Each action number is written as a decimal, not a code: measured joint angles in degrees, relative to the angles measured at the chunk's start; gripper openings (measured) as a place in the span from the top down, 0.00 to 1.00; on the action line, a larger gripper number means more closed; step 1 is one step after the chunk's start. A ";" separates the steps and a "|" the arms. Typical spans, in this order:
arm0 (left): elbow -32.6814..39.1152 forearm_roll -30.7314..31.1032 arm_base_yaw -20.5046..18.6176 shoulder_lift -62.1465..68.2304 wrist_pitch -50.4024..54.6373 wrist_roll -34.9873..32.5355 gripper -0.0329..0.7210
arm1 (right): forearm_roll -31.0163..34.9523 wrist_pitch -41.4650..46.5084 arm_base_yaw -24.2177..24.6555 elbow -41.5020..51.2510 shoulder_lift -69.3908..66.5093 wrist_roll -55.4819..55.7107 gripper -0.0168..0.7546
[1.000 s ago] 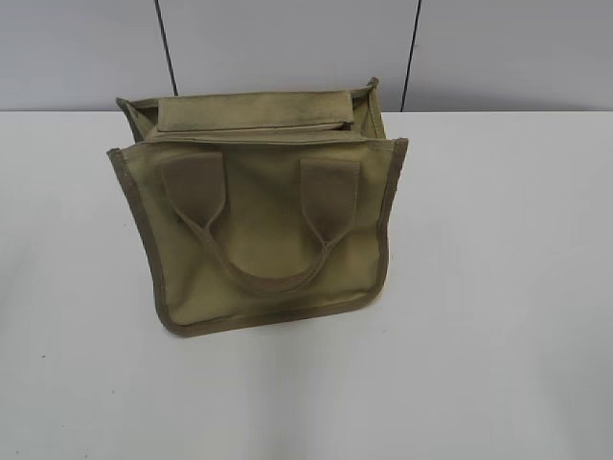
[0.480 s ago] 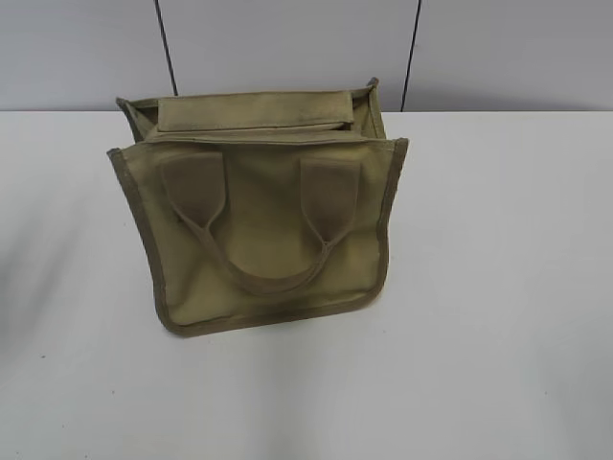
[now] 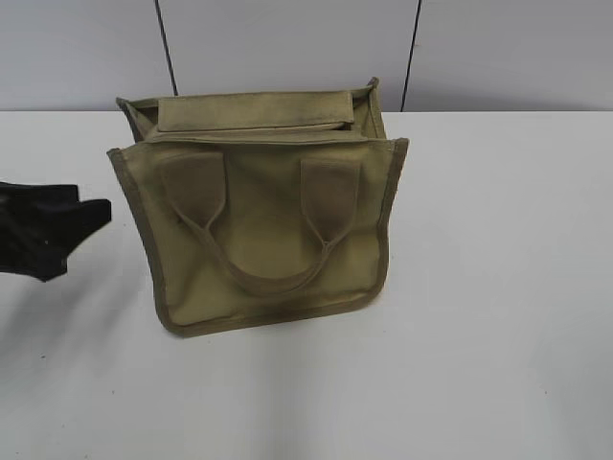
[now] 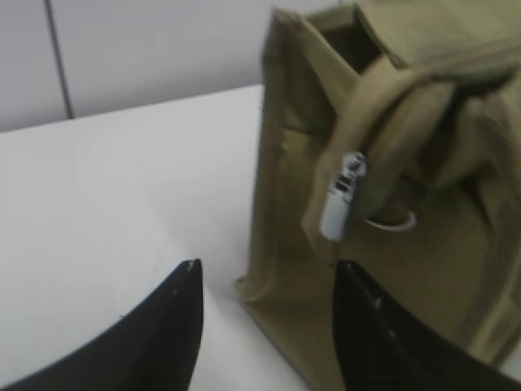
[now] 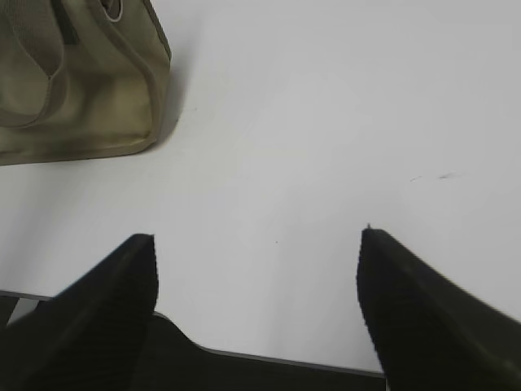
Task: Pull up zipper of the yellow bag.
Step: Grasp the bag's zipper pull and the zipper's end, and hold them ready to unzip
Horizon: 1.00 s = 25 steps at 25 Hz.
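Note:
The yellow bag (image 3: pixel 268 230) stands upright on the white table, its front with one looped handle facing the exterior camera. In the left wrist view the bag (image 4: pixel 423 269) fills the right side, and the zipper's small silvery pull (image 4: pixel 342 195) hangs at its near end. The zipper's teeth are not clearly visible. My left gripper (image 4: pixel 269 273) is open and empty, low over the table just short of the bag's end; it enters the exterior view at the left edge (image 3: pixel 81 225). My right gripper (image 5: pixel 256 240) is open and empty over bare table, right of the bag's corner (image 5: pixel 81 81).
The white table (image 3: pixel 479 287) runs to a grey panelled wall (image 3: pixel 287 38) right behind the bag. The table's near edge shows under my right gripper (image 5: pixel 269 358). The right arm is out of the exterior view.
My left gripper has come into the exterior view from the left edge, toward the bag's left side. The bag has not moved.

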<state>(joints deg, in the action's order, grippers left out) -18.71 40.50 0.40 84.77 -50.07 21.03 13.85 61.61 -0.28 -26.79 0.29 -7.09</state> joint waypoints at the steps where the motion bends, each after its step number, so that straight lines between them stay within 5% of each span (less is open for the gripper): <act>1: -0.20 2.52 -0.13 2.04 -1.50 0.08 0.44 | 0.00 0.00 0.00 0.00 0.00 0.00 0.22; 13: -10.11 14.97 -0.24 18.92 -10.46 0.15 0.47 | 0.02 0.00 0.00 0.00 0.00 0.00 0.22; 25: -19.10 15.77 -0.17 34.09 -18.97 0.20 0.62 | 0.02 0.00 0.00 0.00 0.00 0.00 0.22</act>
<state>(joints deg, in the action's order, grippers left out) -37.82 56.26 0.23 118.86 -69.04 21.23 13.88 61.61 -0.28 -26.79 0.29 -7.09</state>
